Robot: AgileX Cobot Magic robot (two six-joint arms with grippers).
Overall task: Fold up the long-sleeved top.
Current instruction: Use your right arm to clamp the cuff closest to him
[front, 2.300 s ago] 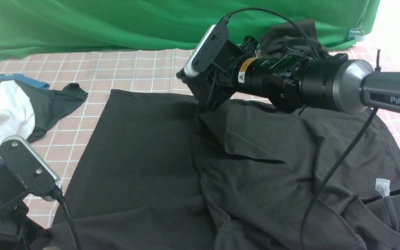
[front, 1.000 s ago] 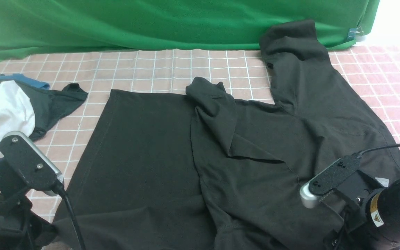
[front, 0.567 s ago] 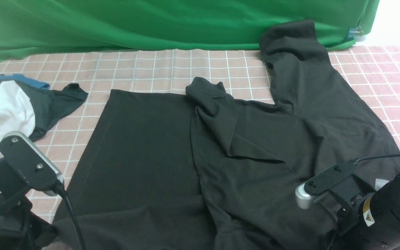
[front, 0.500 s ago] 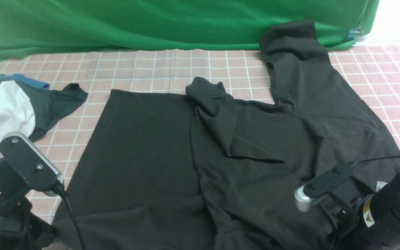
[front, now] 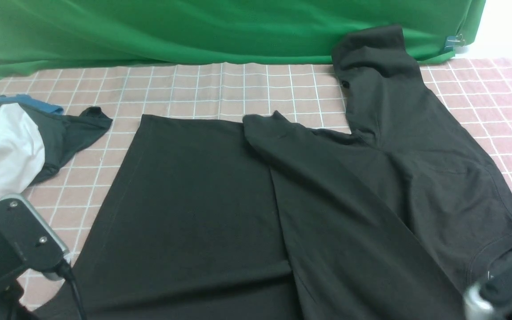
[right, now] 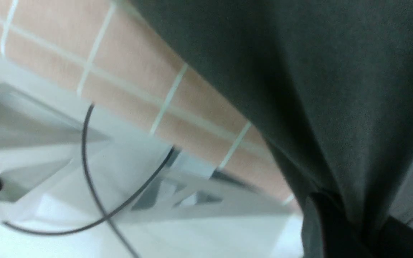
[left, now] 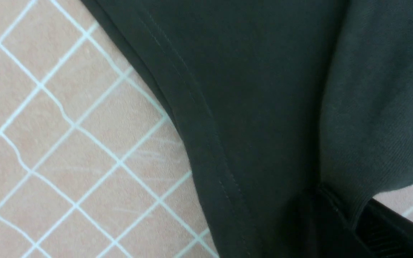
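Along near edge | left hand (left: 335,222) and right hand (right: 339,222) mostly cut off | both apparently pinch long-sleeved top (front: 202,200)

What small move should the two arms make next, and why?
Probably raise both grippers a little, together. The left gripper and the right gripper each appear shut on the near edge of the top, which lies spread out though still with folds across it, so lifting that edge evenly would start the fold.

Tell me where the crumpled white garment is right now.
In the front view, the crumpled white garment lies at the far left, touching the smaller dark grey garment with blue trim, left of the large black long-sleeved top.
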